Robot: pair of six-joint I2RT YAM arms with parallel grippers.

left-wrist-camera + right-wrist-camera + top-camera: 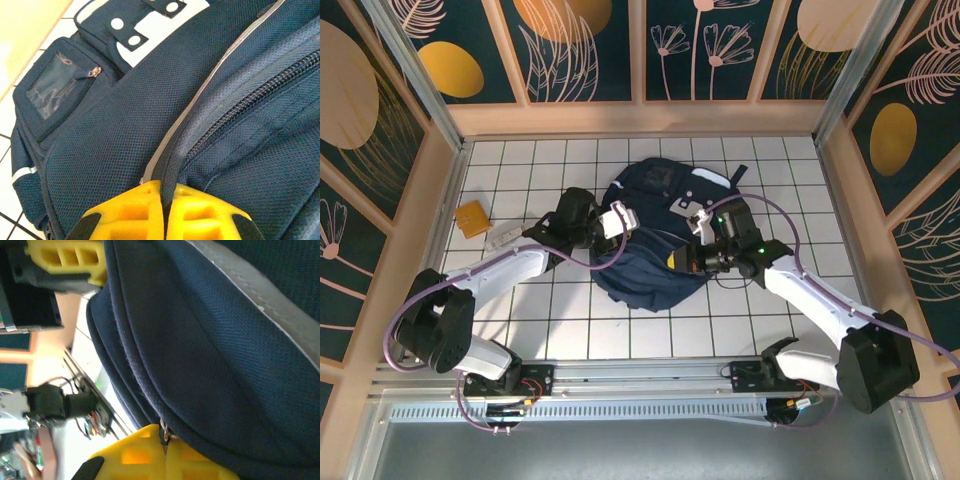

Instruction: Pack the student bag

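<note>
1. My left claw (163, 192) is pinched tight on a fold of the bag (655, 195) just beside its zip (250, 105). The fabric in the grip is thin, so a hard tug from the other side could pull it out and let the opening sag flat
2. My right claw (165, 440) is clamped at the bag's lower seam, with what looks like the small metal zip pull (163, 429) between the fingers. I judge that hold slight: a skewed pull could let it slip free or jam the slider on the curve
3. The bag lies in the middle of the table (570, 320), soft and unanchored. If both claws haul the same way, it will slide or bunch instead of opening
4. The packet (472, 218) lies well apart to the left, outside the bag. With both claws busy, releasing one to fetch it risks the mouth falling shut
5. The 2 claws sit near each other across the bag, so a wide swing from either could knock the other
</note>
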